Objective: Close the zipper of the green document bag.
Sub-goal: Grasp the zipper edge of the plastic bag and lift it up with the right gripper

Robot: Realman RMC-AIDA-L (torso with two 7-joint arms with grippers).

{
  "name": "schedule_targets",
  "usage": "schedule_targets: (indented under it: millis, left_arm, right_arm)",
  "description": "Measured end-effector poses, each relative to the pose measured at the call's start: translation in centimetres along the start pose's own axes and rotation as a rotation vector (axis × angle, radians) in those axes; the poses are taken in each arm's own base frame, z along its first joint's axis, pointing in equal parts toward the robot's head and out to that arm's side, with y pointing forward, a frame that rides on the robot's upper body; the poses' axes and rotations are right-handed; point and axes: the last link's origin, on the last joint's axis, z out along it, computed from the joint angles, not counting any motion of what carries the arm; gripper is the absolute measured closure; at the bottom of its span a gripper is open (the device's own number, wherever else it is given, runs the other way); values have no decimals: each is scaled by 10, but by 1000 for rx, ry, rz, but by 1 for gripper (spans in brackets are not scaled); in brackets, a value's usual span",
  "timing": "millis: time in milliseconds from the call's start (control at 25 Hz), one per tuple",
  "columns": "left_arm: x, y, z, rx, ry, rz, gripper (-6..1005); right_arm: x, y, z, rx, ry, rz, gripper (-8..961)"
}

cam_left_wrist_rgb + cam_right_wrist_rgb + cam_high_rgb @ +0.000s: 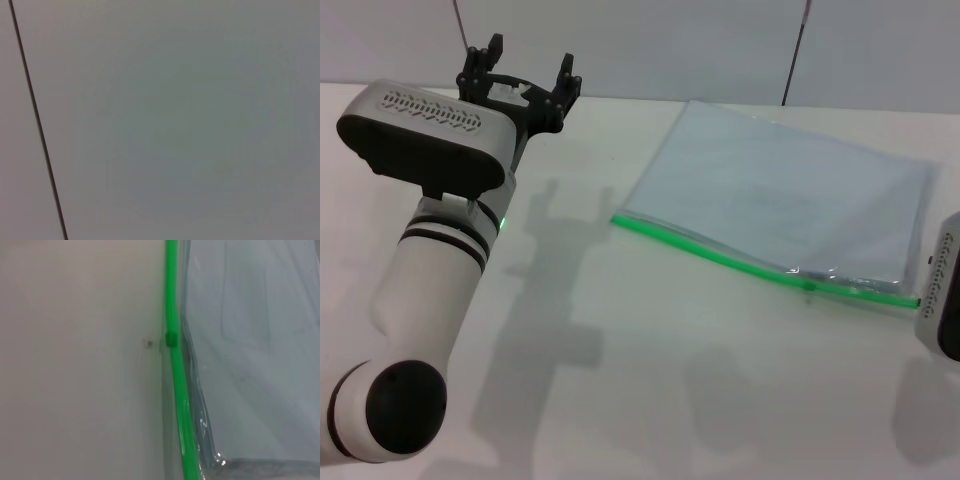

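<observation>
The green document bag (790,185) lies flat on the white table, at the right of the head view, translucent pale blue-grey. Its zipper (720,255) is the bright green strip along the near long edge, with a small slider (809,286) toward its right end. The right wrist view looks straight down on the zipper (173,390), the slider (171,338) and the bag (255,340); beyond the slider no opening shows. My left gripper (525,70) is raised at the far left, open and holding nothing. Only the right arm's housing (945,300) shows beside the zipper's right end.
My left arm (430,270) fills the near left of the head view. The white table (650,380) spreads in front of the bag. A wall with thin dark seams stands behind the table.
</observation>
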Motion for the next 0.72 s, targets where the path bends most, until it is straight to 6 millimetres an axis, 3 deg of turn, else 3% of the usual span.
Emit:
schedule_targets:
  millis: [720]
  left_arm:
    - [2, 0, 1, -1, 4, -3, 183]
  right_arm:
    - [-18, -4, 3, -7, -25, -8, 459]
